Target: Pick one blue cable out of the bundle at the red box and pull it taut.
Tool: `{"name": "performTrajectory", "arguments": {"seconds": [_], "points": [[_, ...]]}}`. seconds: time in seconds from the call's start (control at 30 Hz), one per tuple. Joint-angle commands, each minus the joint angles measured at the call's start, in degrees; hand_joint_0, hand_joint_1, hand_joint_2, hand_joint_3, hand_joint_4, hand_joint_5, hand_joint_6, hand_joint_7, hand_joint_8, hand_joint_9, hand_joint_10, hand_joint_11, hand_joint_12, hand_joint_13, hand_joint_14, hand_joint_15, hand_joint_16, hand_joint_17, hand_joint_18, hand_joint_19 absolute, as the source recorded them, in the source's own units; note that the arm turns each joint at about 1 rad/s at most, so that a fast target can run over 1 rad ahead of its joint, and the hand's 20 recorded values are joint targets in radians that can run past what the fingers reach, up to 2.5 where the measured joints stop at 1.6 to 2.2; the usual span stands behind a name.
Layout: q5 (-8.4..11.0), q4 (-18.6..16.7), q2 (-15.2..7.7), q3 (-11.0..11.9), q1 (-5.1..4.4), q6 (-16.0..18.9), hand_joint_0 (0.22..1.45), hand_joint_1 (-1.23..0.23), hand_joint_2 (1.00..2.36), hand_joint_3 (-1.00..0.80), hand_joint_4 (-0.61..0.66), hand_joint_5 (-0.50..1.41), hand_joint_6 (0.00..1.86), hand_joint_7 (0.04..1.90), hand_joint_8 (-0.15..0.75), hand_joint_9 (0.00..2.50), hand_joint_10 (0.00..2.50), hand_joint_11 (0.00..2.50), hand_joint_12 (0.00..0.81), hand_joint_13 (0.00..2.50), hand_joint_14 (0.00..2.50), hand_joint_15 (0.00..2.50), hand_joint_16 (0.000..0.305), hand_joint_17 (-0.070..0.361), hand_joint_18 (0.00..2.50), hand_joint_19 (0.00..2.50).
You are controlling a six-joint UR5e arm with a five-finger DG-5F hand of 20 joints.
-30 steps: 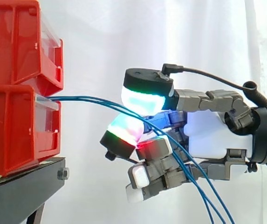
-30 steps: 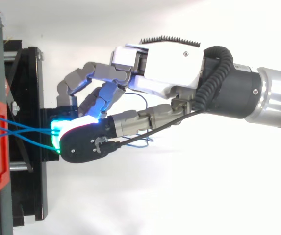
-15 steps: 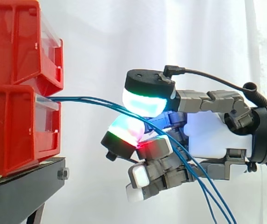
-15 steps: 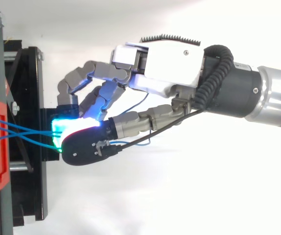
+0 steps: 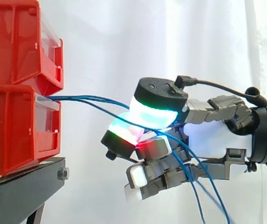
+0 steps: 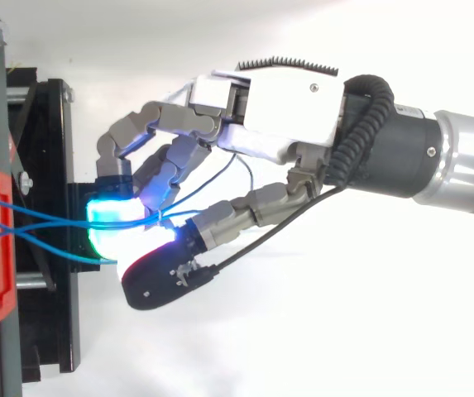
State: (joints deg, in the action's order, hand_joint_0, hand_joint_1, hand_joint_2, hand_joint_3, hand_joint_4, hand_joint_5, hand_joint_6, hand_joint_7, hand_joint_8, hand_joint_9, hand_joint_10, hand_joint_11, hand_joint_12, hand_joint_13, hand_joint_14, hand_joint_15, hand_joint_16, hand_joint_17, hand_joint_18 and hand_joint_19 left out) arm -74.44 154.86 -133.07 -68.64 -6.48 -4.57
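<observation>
Side view, from the left: the red box sits on the black stand with another red bin stacked on top. The blue cables leave the box's front lip and run rightward in a shallow sag, so none is taut yet. They reach the hand, which hovers well clear of the box at about the height of its front opening. Beyond it, loose strands droop toward the lower right.

From above, the strands cross one another just outside the box and converge at the tip of the hand. At least one passes underneath it. I cannot tell whether the hand has any strand clamped or the cables merely thread through it.

The step in hand looks like isolating one strand. To do it well, the grip should close on a single cable, with the neighbours left to fall free. The pull should then go slowly rightward, along the cable's own line. It should stop once the sag is gone, or the strand may slip or drag the box.
</observation>
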Motion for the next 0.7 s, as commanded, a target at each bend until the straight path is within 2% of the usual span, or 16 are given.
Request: {"name": "performTrajectory", "arguments": {"seconds": [0.0,0.07,0.13,0.17,0.2,0.27,0.33,0.37,0.43,0.67], "points": [[0.0,0.0,0.0,0.0,0.06,0.0,0.8,-1.01,1.01,-0.42,0.13,-0.17,0.9,1.09,0.327,1.02,0.01,1.26,0.363,0.77,0.02,0.55,0.051,0.114,0.64,0.35],[0.0,0.0,0.0,0.0,-0.03,0.0,0.79,-1.03,1.0,-0.49,0.14,-0.17,0.9,1.06,0.327,1.02,0.01,1.25,0.362,0.77,0.02,0.54,0.051,0.115,0.64,0.34],[0.0,0.0,0.0,0.0,0.06,0.0,0.67,-1.0,1.0,-0.5,0.15,-0.17,0.9,1.06,0.332,1.02,0.01,1.24,0.362,0.76,0.02,0.55,0.05,0.113,0.63,0.38],[0.0,0.0,0.0,0.0,0.06,0.0,0.66,-0.99,1.0,-0.5,0.15,-0.17,0.89,1.06,0.328,1.02,0.01,1.24,0.363,0.76,0.02,0.55,0.05,0.113,0.63,0.38],[0.0,0.0,0.0,0.0,0.06,0.0,0.57,-0.94,1.0,-0.5,0.16,-0.17,0.89,1.04,0.341,1.02,0.01,1.24,0.373,0.76,0.02,0.56,0.052,0.116,0.62,0.41],[0.0,0.0,0.0,0.09,0.06,0.0,0.52,-0.87,1.0,-0.5,0.16,-0.17,0.89,1.03,0.357,1.04,0.01,1.23,0.385,0.78,0.02,0.57,0.054,0.121,0.64,0.42],[0.0,0.0,0.0,0.09,0.06,0.0,0.51,-0.73,1.0,-0.5,0.16,-0.16,0.88,1.03,0.367,1.06,0.01,1.23,0.394,0.79,0.02,0.56,0.055,0.123,0.64,0.43],[0.09,0.0,0.0,0.09,0.06,0.0,0.51,-0.73,1.0,-0.5,0.16,-0.16,0.88,1.02,0.366,1.06,0.01,1.22,0.393,0.79,0.02,0.56,0.054,0.123,0.64,0.44],[0.09,0.0,0.0,0.09,-0.03,0.0,0.54,-0.63,1.0,-0.5,0.15,-0.16,0.87,1.04,0.351,1.06,0.01,1.22,0.387,0.78,0.02,0.57,0.052,0.118,0.63,0.47],[0.18,0.0,0.0,0.09,0.06,0.0,0.59,-0.6,1.01,-0.32,0.14,-0.15,0.88,1.1,0.344,1.08,0.01,1.26,0.379,0.78,0.02,0.58,0.05,0.113,0.63,0.5]]}}
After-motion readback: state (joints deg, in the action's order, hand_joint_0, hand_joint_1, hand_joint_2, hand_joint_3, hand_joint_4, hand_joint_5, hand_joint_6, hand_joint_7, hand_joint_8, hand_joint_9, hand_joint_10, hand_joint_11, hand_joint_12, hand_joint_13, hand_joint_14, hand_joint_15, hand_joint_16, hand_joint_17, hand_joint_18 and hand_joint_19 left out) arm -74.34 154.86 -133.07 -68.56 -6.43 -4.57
